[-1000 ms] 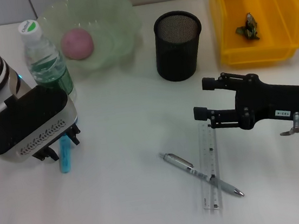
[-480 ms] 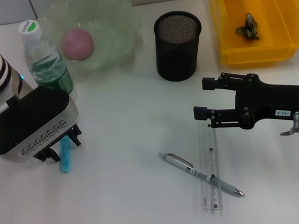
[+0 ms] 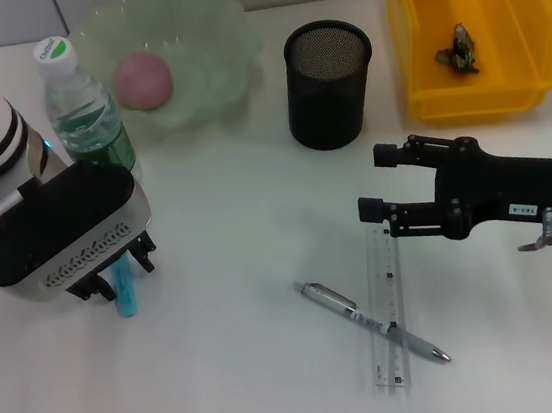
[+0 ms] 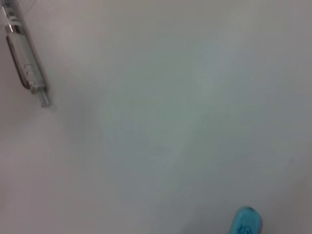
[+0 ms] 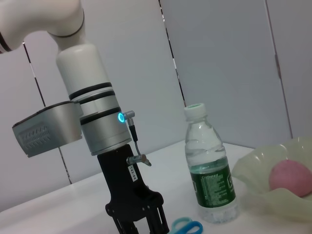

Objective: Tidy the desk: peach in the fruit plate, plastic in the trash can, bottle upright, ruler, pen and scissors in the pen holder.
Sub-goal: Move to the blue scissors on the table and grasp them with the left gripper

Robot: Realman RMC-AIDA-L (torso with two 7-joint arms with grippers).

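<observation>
Left gripper (image 3: 123, 276) sits low over the scissors (image 3: 122, 289); the blue blade cover pokes out directly beneath it, flat on the desk (image 3: 236, 373). Finger state: cannot tell. Right gripper (image 3: 374, 182) idles with fingers apart, ruler (image 3: 385, 309) just below its tips.

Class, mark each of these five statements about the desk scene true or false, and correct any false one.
1. The pink peach lies in the pale green fruit plate. True.
2. The clear plastic water bottle lies on its side. False: it stands upright.
3. The silver pen lies across the clear ruler. True.
4. The black mesh pen holder holds the blue-handled scissors. False: they lie on the desk under the left gripper.
5. The yellow bin is empty. False: a crumpled scrap lies inside.
</observation>
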